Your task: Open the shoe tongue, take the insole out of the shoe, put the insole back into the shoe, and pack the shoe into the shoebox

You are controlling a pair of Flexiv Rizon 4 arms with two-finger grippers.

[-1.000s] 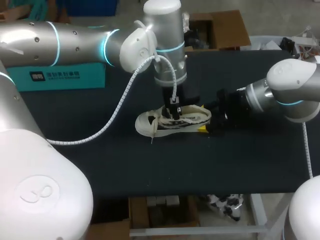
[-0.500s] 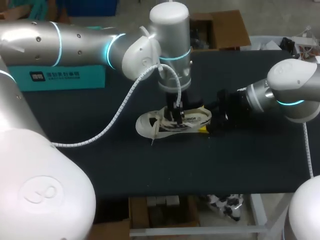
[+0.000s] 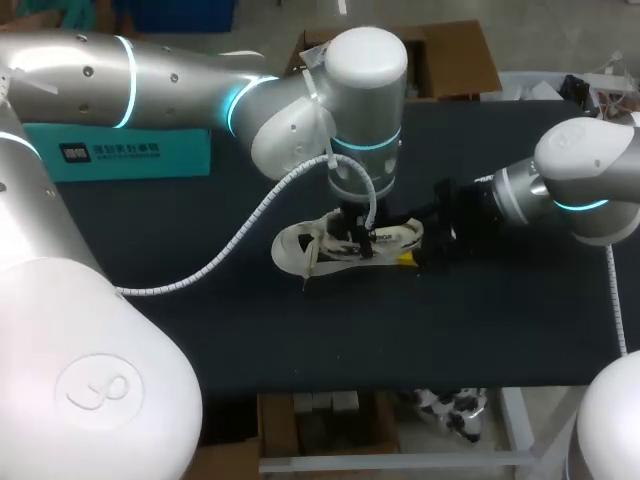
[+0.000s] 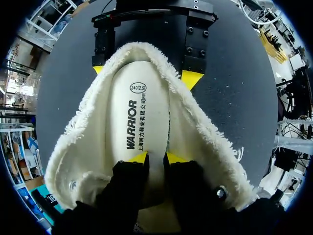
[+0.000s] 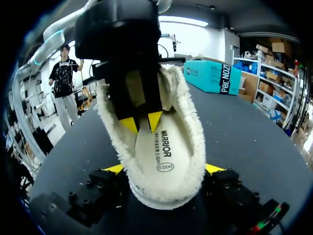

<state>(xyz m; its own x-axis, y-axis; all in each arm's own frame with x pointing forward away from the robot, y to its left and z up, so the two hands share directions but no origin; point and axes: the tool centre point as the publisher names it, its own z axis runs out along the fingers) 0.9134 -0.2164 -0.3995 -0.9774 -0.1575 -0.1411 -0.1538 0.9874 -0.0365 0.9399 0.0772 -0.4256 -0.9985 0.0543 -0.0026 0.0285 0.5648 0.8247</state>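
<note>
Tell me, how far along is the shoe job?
The white fleece-lined shoe gapes open, so the tongue step looks done. The right claw clamps its heel; the left claw is on the cream insole, lying flat inside. Whether that insole has been out yet, I cannot tell. Packing into the teal cardboard shoebox remains.

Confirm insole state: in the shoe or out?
In. The insole lies flat inside the shoe, whose walls rise all round it in both wrist views.
</note>
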